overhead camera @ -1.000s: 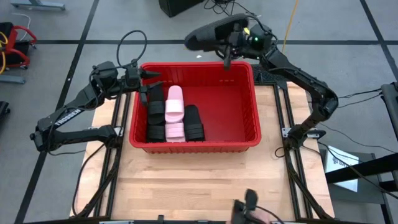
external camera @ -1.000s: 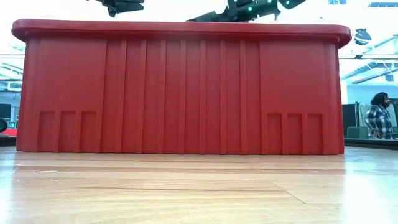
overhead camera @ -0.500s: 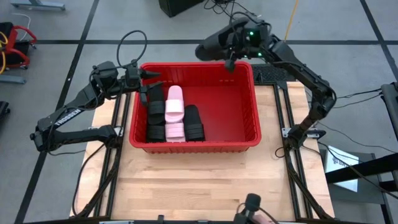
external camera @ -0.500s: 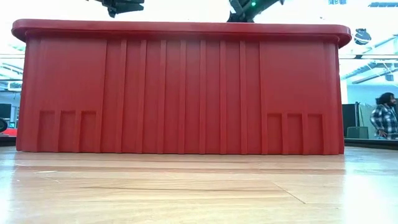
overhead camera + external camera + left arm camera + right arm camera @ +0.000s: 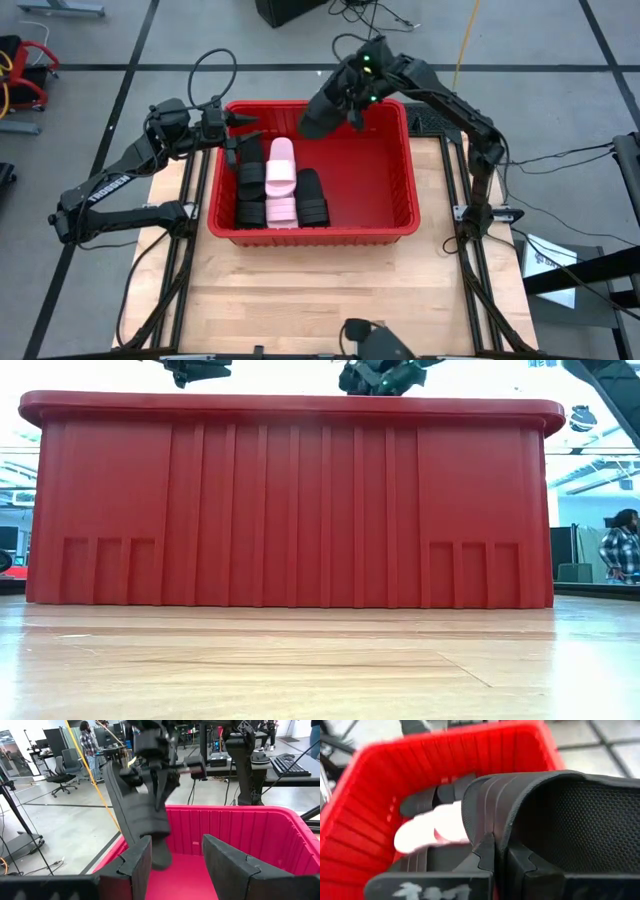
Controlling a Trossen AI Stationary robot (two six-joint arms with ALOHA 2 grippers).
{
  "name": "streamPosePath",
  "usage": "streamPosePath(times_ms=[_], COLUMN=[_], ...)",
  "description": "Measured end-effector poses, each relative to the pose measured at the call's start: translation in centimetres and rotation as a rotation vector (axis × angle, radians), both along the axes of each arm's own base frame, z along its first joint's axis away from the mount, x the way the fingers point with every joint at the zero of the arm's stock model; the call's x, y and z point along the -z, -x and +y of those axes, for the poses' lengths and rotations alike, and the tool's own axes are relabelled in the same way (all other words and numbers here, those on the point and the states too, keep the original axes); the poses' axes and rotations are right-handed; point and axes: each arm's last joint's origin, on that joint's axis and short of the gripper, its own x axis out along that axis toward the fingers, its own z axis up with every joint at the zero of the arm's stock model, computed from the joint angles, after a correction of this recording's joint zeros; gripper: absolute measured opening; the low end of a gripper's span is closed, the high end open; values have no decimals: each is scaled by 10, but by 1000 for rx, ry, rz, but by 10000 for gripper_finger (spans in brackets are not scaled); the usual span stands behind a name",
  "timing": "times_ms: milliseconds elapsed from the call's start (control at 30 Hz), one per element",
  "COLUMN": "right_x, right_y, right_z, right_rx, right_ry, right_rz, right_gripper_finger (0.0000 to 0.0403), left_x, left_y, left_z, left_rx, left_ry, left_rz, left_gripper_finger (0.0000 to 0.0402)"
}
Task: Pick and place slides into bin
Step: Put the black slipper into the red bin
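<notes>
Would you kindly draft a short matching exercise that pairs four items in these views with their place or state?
1. right pincer
2. left pincer
3. pale pink flat slide sandal
4. big rectangular bright red plastic bin

a. lying inside the bin between black slides
b. open, at the bin's left rim
c. standing on the wooden table
d. holding a black slide above the bin

Pairs: 1-d, 2-b, 3-a, 4-c

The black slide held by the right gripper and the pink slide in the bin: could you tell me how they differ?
The black slide hangs tilted in the right gripper over the bin; the pink slide lies flat inside among black ones. One is black, the other pale pink. Both have wide straps.
</notes>
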Motion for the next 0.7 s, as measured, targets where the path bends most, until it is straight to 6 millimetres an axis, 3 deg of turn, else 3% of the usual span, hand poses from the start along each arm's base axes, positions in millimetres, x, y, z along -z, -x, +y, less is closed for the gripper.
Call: streamPosePath(times_ms=[233,400,700], right_x=[27,41,68], right_y=[-15,-21,-31], right_z=[-1,-5,-11], right_rx=[-83,-185,-217], right_ry=[-108,-222,-274], right_rz=[97,63,112], right_gripper_finger=[4,4,4], left_x=[0,0,1], left_y=[0,0,0], left_z=[0,0,0], left_rx=[0,0,0], left_ry=[1,2,5], left_rz=[2,2,8], left_gripper_finger=[179,179,179])
